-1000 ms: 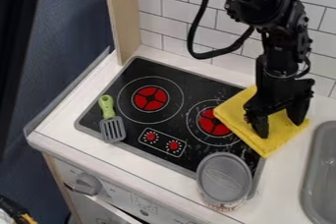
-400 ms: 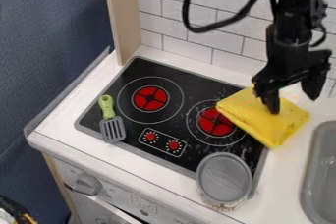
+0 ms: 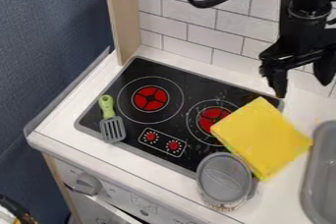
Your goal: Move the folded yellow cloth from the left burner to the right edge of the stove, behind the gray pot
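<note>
You have the yellow cloth [image 3: 263, 137] lying spread, slightly askew, over the right-hand side of the black stovetop [image 3: 190, 84] and onto the white worktop [image 3: 305, 111]. Its 10 o'clock side covers part of the right burner [image 3: 210, 116]. Your gripper [image 3: 303, 88] hangs near it, at about 1 o'clock from its middle. Jaws spread apart, nothing between them; you have let go, and a gap shows between tips and cloth.

Done, by my reading: cloth laid out and released, mostly flat, no big fold on top. If placing it was the job, you look finished or close to it; only drawing the arm clear would remain. If it was wiping, I cannot call it complete: pale specks dot the stovetop close to the right burner, and the cloth hides whatever lies beneath.

Round about: grey-lidded pot [image 3: 224, 178] at 7 o'clock from the cloth, very close; cannot tell if they touch. Grey sink [image 3: 322, 171] at 4 o'clock, its rim right by the cloth's corner. Green-handled spatula [image 3: 113, 127] well apart at 9 o'clock, across the stovetop's left edge. Nothing in these surroundings looks in need of your handling.
</note>
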### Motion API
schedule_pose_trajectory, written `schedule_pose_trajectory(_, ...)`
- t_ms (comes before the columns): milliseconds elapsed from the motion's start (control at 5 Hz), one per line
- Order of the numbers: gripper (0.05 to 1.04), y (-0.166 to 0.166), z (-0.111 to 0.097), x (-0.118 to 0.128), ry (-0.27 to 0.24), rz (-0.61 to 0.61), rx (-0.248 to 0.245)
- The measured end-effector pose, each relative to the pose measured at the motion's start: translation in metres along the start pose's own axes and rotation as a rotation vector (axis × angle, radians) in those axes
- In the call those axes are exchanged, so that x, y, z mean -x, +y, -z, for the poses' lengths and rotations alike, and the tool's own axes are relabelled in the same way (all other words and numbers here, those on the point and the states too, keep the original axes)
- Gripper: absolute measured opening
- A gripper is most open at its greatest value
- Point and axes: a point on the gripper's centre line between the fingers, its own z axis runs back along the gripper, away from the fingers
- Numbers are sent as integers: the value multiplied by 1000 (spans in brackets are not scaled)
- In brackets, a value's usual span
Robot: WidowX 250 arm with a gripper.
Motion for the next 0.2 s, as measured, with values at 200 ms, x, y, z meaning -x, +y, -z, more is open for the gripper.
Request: schedule_pose_trajectory(200,999,0,0,0,-1,1,-1)
